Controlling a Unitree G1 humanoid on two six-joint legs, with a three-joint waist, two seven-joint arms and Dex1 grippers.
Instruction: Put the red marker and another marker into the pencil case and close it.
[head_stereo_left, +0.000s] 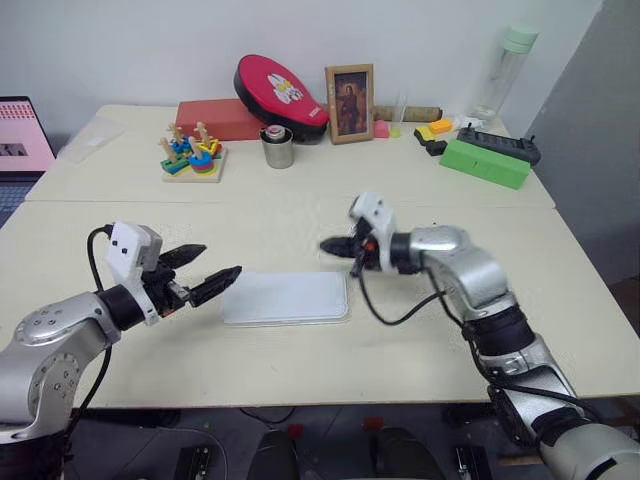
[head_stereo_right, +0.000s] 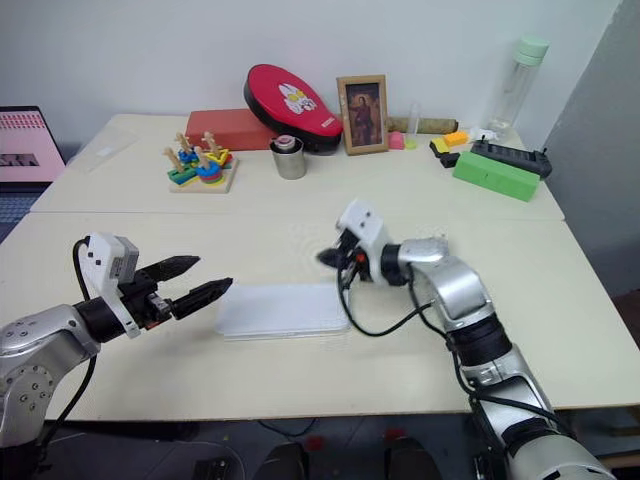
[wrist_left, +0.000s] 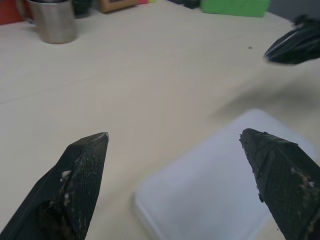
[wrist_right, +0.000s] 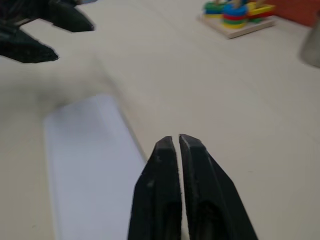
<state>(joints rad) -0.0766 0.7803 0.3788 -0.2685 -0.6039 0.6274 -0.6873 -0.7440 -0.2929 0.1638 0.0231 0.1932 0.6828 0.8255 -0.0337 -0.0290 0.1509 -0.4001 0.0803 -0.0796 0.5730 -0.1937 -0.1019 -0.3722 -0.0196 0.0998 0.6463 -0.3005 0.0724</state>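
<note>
The pencil case (head_stereo_left: 285, 297), a flat white box, lies closed on the near half of the table. My left gripper (head_stereo_left: 220, 260) hovers at its left end, open wide with nothing between its fingers; in the left wrist view the case (wrist_left: 220, 190) lies just beyond the fingertips (wrist_left: 92, 150). My right gripper (head_stereo_left: 323, 244) hangs a little above the case's far right corner, its fingers together save for a hairline slit and nothing in them, as the right wrist view (wrist_right: 176, 136) shows. The red marker and the other marker are out of view.
Along the table's far side stand a red oval pouch (head_stereo_left: 280, 98) on a red box (head_stereo_left: 215, 118), a framed picture (head_stereo_left: 349, 103), a metal cup (head_stereo_left: 278, 146), a wooden stacking toy (head_stereo_left: 193, 155), a green box (head_stereo_left: 485, 162) and a bottle (head_stereo_left: 505, 70). A laptop (head_stereo_left: 20, 135) sits at far left.
</note>
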